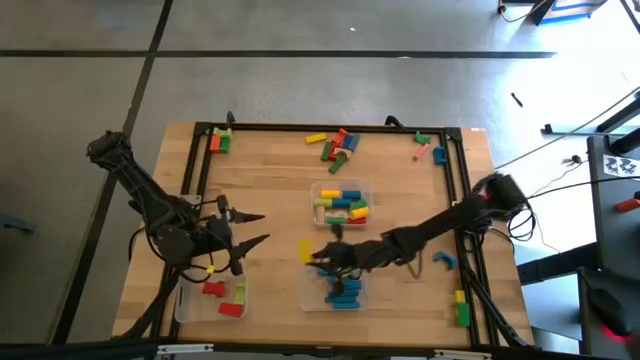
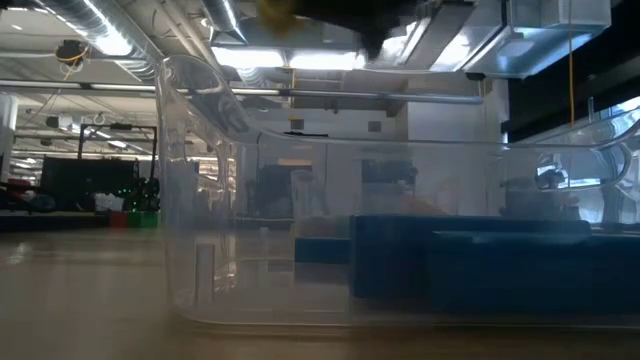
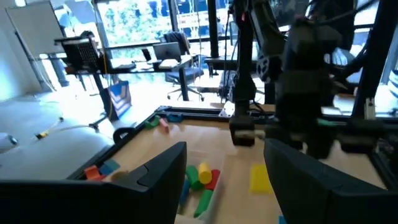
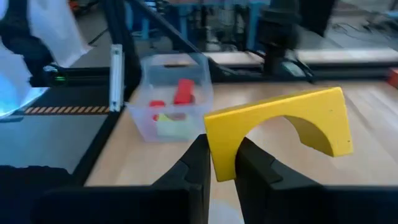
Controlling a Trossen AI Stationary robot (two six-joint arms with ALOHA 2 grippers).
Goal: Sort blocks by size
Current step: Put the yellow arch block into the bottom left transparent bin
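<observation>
**Right gripper clamped on a yellow arch block above the blue-block tray**

The right gripper (image 4: 221, 163) has its two dark fingers pressed onto one leg of a yellow wooden arch-shaped block (image 4: 280, 127), which is lifted off the wooden worktop (image 1: 270, 190). In the high view this gripper (image 1: 318, 255) sits just at the upper left corner of a clear plastic rectangular tray holding blue blocks (image 1: 344, 290), near the front middle of the worktop.

The left gripper (image 1: 255, 228) waits at the front left with its fingers spread apart and nothing between them. Just in front of it lies a second clear tray (image 1: 186, 305) with red blocks (image 1: 214, 289) and a green one in it.

A third clear tray (image 1: 341, 187) in the centre holds mixed yellow, green, red and blue bars. Loose blocks lie along the far edge: a cluster of red, green and yellow pieces (image 1: 336, 143), a small group at the far left corner (image 1: 220, 139), and a few at the far right (image 1: 427, 147). More lie at the front right (image 1: 460, 308)
</observation>
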